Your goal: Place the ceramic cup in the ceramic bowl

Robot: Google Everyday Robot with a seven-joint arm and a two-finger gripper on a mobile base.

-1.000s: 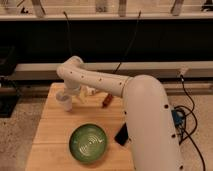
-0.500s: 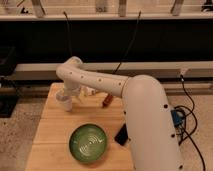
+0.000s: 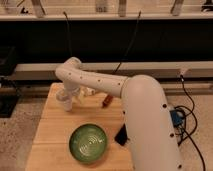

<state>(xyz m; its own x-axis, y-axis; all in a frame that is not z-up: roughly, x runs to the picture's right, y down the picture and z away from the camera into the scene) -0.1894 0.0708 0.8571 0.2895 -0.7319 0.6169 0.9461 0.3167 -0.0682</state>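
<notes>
The ceramic cup [image 3: 65, 102] is a small pale cup at the back left of the wooden table [image 3: 52, 132]. My gripper [image 3: 68, 95] is at the end of the white arm, directly over the cup and touching or nearly touching it. The arm's wrist hides the grip. The ceramic bowl [image 3: 88, 144] is a wide green dish with pale swirl rings. It sits on the table's front middle, well in front of the cup and a little to its right, and nothing is in it.
A white bottle-like object [image 3: 89, 92] lies just right of the gripper. A small brown object [image 3: 106, 102] lies further right. A black object [image 3: 120, 136] sits beside the bowl against my arm's base. Cables [image 3: 187, 125] trail on the floor at the right.
</notes>
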